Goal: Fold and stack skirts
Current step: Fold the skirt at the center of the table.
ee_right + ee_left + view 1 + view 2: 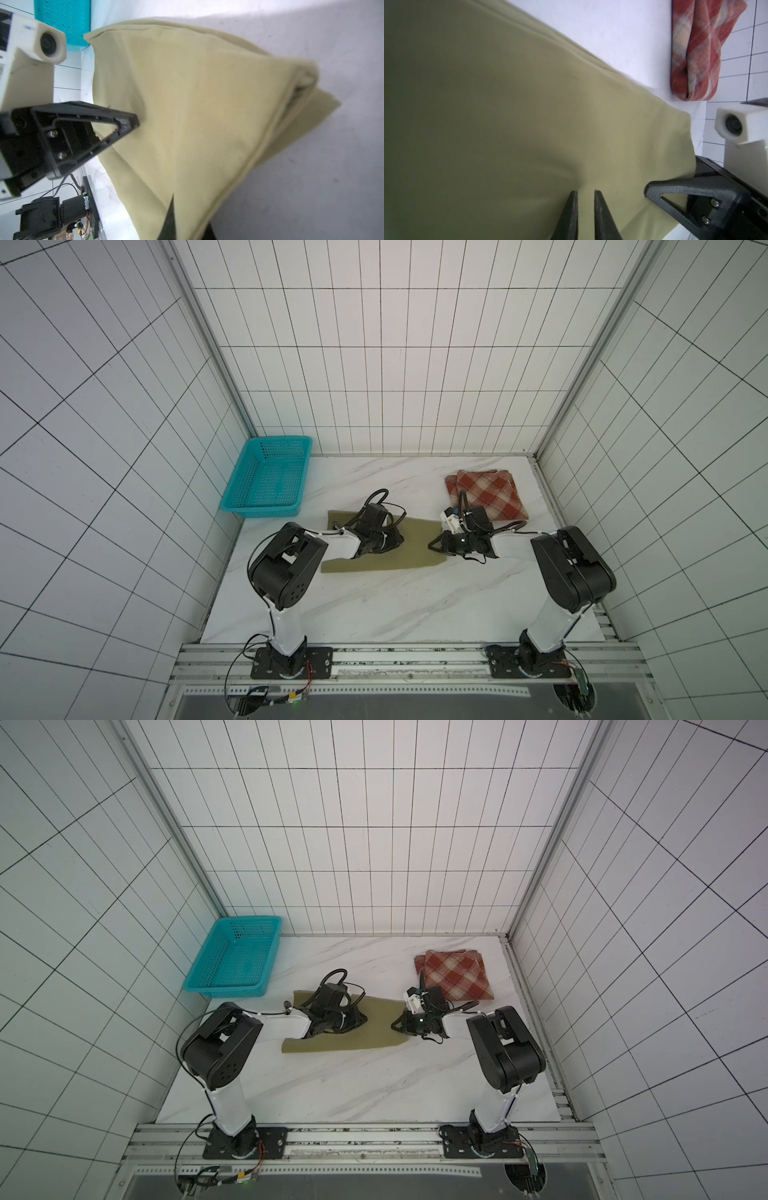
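- The khaki skirt (409,547) is laid in the middle of the desk (374,605).
- It is about to be pinched near its middle by the left claw (585,199).
- Its right edge is pinched by the right claw (434,546).
- The plaid skirt (486,493) is laid folded at the far right.

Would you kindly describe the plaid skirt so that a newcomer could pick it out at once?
Start at the white marble table and look to its far right corner. The folded bundle there is the plaid skirt. Its rust-red and cream checks set it apart from the plain olive skirt spread at the table's middle.
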`<state>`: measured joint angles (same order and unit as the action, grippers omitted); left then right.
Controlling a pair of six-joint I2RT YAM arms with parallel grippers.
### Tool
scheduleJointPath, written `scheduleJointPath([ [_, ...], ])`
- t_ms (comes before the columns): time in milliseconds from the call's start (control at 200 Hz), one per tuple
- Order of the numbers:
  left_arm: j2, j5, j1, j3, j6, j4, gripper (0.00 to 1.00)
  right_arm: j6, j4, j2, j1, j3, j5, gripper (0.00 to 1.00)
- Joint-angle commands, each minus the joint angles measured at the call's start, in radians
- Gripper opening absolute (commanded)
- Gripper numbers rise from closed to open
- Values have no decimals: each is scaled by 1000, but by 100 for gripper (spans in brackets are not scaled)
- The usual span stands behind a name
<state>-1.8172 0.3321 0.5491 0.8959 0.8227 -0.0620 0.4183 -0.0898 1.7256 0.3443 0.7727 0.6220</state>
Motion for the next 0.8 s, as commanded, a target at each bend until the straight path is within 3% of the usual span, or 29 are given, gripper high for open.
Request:
scheduleJointPath([
  [0,54,-7,-37,-40,11,-4,16,-108,267,-44,-13,116,-83,0],
  [475,171,27,-113,-228,18,-67,15,-212,706,-90,-21,397,-353,0],
  [794,208,43,-61,-341,63,-144,14,-237,863,-72,-21,551,-510,0],
])
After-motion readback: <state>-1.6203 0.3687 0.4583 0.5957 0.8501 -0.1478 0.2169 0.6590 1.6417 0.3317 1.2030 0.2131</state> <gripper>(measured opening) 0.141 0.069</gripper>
